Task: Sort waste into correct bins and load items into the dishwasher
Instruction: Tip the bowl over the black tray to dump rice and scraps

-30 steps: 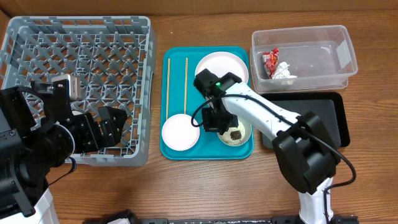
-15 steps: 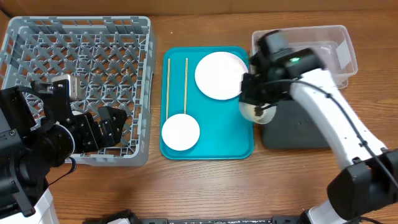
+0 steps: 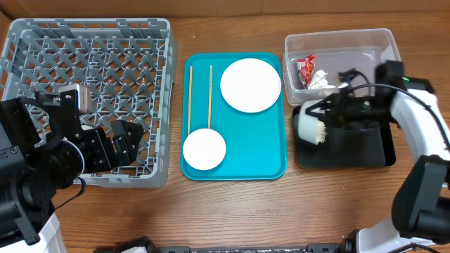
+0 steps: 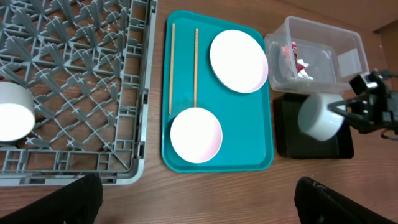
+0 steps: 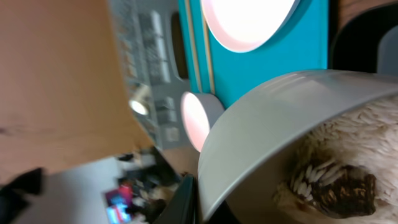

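- The right claw was clamped shut on the rim of the bowl, which was tipped sideways over the black tray at centre right; its fingers were hard to make out.
- In the blurred wrist view, rice and a brown lump lay inside the bowl.
- The left claw gaped wide and empty at lower left, over the rack.
- A white cup in the rack was cut off at the frame's left edge.

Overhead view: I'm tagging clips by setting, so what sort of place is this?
Probably a lab tabletop staged as a dish-clearing station: a grey dish rack, a teal tray and a clear waste tub on a wooden table.
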Motion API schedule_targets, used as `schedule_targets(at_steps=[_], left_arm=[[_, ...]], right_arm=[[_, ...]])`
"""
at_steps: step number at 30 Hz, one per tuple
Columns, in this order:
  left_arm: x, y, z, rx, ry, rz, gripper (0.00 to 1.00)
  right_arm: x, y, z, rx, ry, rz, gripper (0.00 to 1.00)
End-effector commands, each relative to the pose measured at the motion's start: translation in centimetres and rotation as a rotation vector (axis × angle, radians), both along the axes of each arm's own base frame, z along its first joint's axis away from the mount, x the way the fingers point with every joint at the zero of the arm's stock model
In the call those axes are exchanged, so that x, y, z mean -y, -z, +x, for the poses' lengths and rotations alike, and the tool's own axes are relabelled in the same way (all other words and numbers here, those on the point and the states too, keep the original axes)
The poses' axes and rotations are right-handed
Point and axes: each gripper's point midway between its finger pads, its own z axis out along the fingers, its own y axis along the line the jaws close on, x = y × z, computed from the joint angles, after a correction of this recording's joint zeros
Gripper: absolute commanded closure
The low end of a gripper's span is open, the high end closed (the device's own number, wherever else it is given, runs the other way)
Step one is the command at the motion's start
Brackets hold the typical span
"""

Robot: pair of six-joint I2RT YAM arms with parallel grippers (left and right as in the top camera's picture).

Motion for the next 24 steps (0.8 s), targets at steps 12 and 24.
schedule_targets(at_steps=[12, 24], left_arm=[[0.2, -0.6, 0.0, 0.024, 0.025, 0.014, 0.00], [0.2, -0.6, 0.0, 0.024, 0.025, 0.014, 0.00]], right_arm=[[5.2, -1.6, -0.2, 0.226, 0.195, 0.396, 0.96], [5.5, -1.6, 0.5, 0.202, 0.204, 0.401, 0.96]])
